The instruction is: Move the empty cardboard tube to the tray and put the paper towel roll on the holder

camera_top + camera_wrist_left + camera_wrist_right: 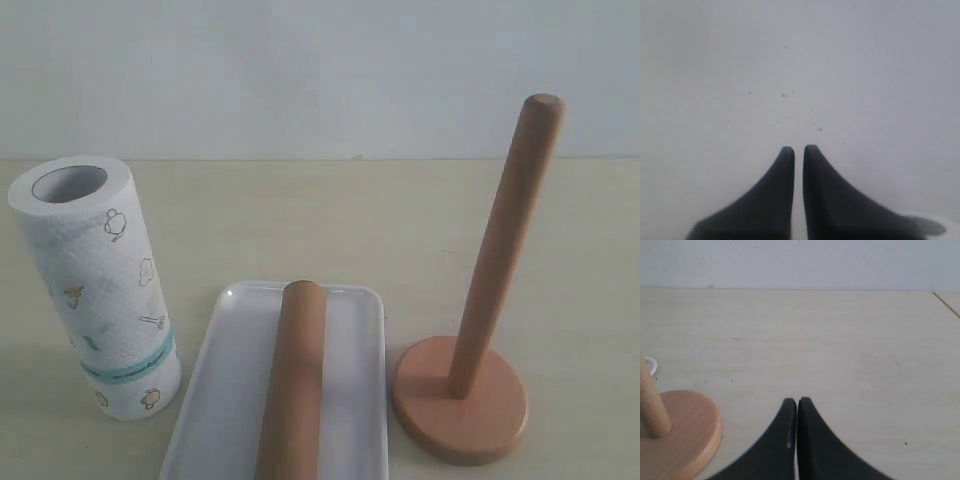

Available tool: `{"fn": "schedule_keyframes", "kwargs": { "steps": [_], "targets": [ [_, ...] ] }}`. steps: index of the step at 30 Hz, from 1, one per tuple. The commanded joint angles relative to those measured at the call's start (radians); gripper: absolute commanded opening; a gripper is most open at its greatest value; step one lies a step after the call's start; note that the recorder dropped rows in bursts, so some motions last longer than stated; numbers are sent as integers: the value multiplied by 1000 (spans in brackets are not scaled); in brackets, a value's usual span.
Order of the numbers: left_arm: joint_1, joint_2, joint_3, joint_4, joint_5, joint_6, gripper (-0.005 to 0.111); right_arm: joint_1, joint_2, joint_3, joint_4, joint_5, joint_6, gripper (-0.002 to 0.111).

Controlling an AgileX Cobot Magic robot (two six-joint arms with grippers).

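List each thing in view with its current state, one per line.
paper towel roll: upright on the table, off the holder
empty cardboard tube: lying lengthwise in the tray
tray: holding the tube
holder: upright, pole bare
left gripper: shut, empty
right gripper: shut, empty

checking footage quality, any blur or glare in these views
Exterior view: even soft light, mild sheen on the tray, fairly sharp. Left wrist view: hazy, the left gripper soft-edged against blank grey. Right wrist view: table sharp, no glare.
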Motion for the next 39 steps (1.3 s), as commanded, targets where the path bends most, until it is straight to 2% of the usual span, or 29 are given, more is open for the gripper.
{"fn": "schedule_keyframes", "kwargs": {
  "steps": [1, 6, 8, 11, 12, 15, 20, 30, 39],
  "targets": [
    [3, 140, 3, 109, 22, -9, 6, -5, -4, 0, -10, -5, 2, 0],
    [3, 330, 3, 147, -215, -60, 6, -5, -4, 0, -10, -5, 2, 0],
    [3, 404, 3, 165, -205, -117, 6, -5, -4, 0, -10, -5, 2, 0],
    [3, 514, 3, 331, -211, -193, 6, -5, -4, 0, -10, -5, 2, 0],
    [3, 552, 3, 412, -232, -222, 6, -5, -4, 0, -10, -5, 2, 0],
    [3, 608, 3, 530, -341, -238, 6, -5, -4, 0, -10, -9, 2, 0],
    [3, 630, 3, 548, -483, -238, 6, -5, -4, 0, -10, -9, 2, 0],
    [3, 630, 3, 542, -424, -340, 6, -5, -4, 0, -10, -9, 2, 0],
    [3, 630, 3, 556, -375, -342, 6, -5, -4, 0, -10, -9, 2, 0]
  ]
}}
